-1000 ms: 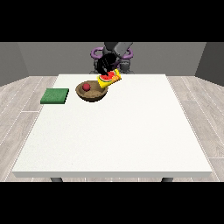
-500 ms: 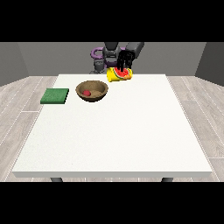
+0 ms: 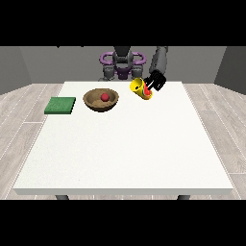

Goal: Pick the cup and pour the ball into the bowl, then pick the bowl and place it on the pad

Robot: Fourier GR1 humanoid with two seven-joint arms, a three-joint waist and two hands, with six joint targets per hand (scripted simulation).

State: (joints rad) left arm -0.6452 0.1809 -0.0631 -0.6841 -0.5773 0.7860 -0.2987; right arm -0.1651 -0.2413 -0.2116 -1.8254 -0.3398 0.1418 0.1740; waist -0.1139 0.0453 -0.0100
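A brown wooden bowl [image 3: 101,101] sits on the table's far left part with a red ball [image 3: 104,97] inside it. The hand at the view's right [image 3: 154,82] is shut on a yellow cup with a red band [image 3: 140,89], which is tilted with its mouth towards the bowl and held to the bowl's right, just above the table. A green square pad [image 3: 60,105] lies flat at the table's left edge, left of the bowl. The other hand does not show.
The white table [image 3: 125,149] spreads wide towards the camera. The robot's grey and purple body [image 3: 122,62] stands behind the far edge.
The hand with the cup has moved to the view's right, away from the bowl. The ball lies in the bowl in every frame.
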